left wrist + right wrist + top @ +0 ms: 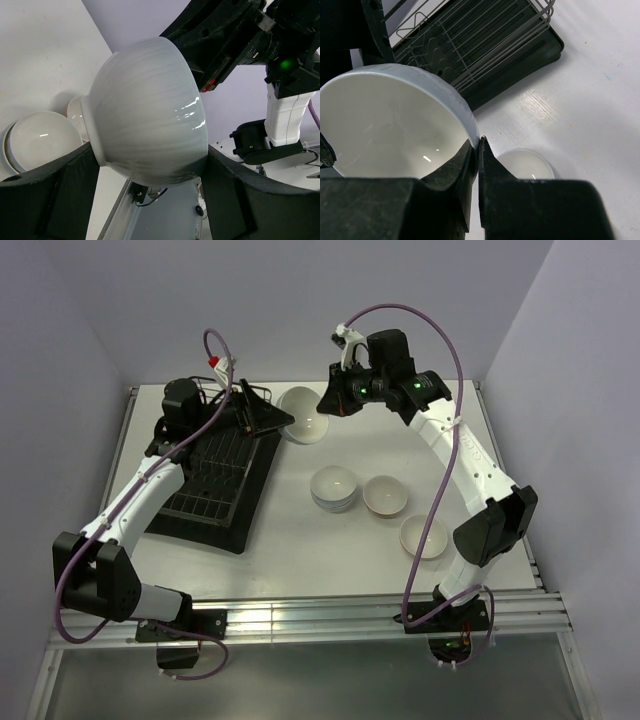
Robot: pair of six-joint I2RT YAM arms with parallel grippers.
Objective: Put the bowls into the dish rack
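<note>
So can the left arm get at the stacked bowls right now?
Probably not: the left gripper clasps a raised bowl, with the right gripper at its rim; otherwise the stacked bowls look unobstructed.

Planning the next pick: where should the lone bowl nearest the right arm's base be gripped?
Probably the near rim of the lone bowl, pinched from above, one finger inside: it sits upright, mouth up, with another bowl close on its far-left.

A white table point(300, 560) stands enclosed by pale lavender walls point(300, 300) on three sides. Silver metal rails point(330, 614) run side by side along its near edge.
</note>
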